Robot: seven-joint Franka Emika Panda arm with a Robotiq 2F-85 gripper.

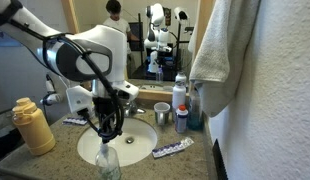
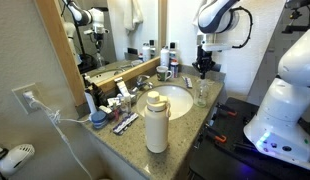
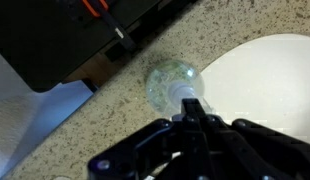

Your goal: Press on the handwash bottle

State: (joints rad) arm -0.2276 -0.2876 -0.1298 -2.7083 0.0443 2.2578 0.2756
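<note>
The handwash bottle (image 1: 108,162) is small, clear and greyish, with a narrow pump head. It stands on the granite counter at the front rim of the sink (image 1: 135,148). It also shows in an exterior view (image 2: 201,93) and from above in the wrist view (image 3: 172,82). My gripper (image 1: 107,133) hangs directly above the pump head, fingers pointing down. In the wrist view the fingers (image 3: 192,107) are closed together with their tip on the pump head. In an exterior view the gripper (image 2: 203,70) sits just over the bottle.
A large mustard-yellow bottle (image 1: 33,126) stands on the counter, also seen close up (image 2: 156,122). A white can with a red top (image 1: 179,95), a metal cup (image 1: 161,116), a toothpaste tube (image 1: 172,149), a faucet (image 1: 132,93), a hanging towel (image 1: 223,50) and a mirror (image 1: 165,35) surround the sink.
</note>
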